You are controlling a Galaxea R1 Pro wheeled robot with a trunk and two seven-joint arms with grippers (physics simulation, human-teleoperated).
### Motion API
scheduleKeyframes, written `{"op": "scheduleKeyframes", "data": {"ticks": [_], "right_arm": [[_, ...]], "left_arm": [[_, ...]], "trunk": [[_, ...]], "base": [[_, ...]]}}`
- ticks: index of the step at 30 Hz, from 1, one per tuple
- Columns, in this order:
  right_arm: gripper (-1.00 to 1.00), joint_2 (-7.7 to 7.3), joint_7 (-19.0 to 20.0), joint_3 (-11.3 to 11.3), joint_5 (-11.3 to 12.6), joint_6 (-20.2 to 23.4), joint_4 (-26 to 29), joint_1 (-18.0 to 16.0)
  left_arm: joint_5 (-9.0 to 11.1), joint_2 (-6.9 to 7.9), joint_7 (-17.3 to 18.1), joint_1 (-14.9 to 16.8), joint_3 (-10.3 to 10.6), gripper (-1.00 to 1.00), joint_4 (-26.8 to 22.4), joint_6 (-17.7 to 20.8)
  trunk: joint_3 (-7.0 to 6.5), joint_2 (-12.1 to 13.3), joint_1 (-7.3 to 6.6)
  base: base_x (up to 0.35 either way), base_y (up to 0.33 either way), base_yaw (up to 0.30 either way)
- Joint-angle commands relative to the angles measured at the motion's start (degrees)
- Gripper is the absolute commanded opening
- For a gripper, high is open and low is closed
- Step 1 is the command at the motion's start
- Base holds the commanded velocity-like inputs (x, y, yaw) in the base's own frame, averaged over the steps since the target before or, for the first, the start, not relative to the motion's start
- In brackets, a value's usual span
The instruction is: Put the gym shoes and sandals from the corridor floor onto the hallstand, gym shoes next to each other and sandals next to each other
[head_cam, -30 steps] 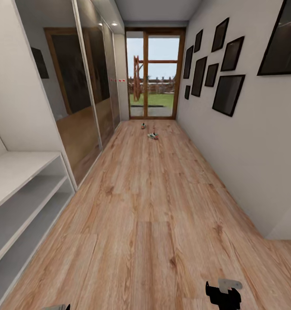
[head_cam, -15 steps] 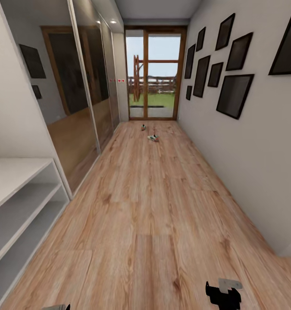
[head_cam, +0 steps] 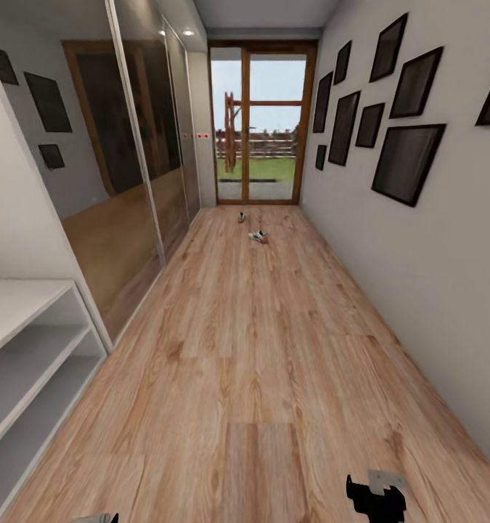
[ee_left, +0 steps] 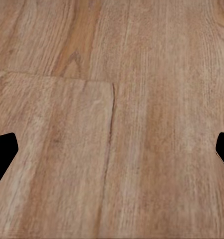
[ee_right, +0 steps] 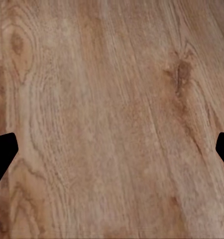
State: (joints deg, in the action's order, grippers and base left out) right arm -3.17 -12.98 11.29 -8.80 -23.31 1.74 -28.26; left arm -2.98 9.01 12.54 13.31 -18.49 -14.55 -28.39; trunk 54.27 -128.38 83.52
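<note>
Far down the corridor, two small shoes lie on the floor (head_cam: 259, 378) near the glass door (head_cam: 258, 123): one (head_cam: 258, 236) shows white with a spot of green and red, and the other (head_cam: 241, 216), a little beyond it and apart from it, is darker; both are too small to tell which way they point or whether the farther one is a gym shoe or a sandal. The remaining shoes cannot be made out. The rack (head_cam: 27, 363) stands at the near left against the wall, cut off by the picture edge, so that only its top and two open shelves show, all light grey. Past it a mirrored wardrobe (head_cam: 139, 160) runs along the left wall and reflects the floor and dark frames. On the right wall hangs a group of dark picture frames (head_cam: 408, 163), some cut by the edge. At the bottom edge of the head view the right gripper (head_cam: 376, 497) shows as a black shape with a grey plate, and a grey sliver of the left arm (head_cam: 96, 518) is barely there. In the left wrist view the left gripper (ee_left: 112, 152) shows only two dark fingertips (ee_left: 2, 152) at the edges, wide apart over bare planks; in the right wrist view the right gripper's fingertips (ee_right: 2, 152) stand equally apart, with nothing between the jaws.
</note>
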Motion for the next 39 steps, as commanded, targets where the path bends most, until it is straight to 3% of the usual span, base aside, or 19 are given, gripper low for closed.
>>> {"op": "scheduleKeyframes", "data": {"ticks": [1, 39], "right_arm": [[1.0, 0.0, -0.2, 0.45, -0.61, -0.16, -0.07, -0.04], [1.0, 0.0, -0.2, 0.41, -0.61, -0.16, -0.07, 0.31]], "left_arm": [[-0.33, -0.01, 0.38, 0.05, -0.49, 1.0, 0.05, -0.16], [-0.24, 0.04, 0.37, 0.05, -0.5, 1.0, 0.05, -0.18]], "trunk": [[0.05, -0.02, 0.02], [0.05, -0.02, 0.02]], "base": [[0.338, 0.0, 0.0], [0.338, 0.0, 0.0]]}}
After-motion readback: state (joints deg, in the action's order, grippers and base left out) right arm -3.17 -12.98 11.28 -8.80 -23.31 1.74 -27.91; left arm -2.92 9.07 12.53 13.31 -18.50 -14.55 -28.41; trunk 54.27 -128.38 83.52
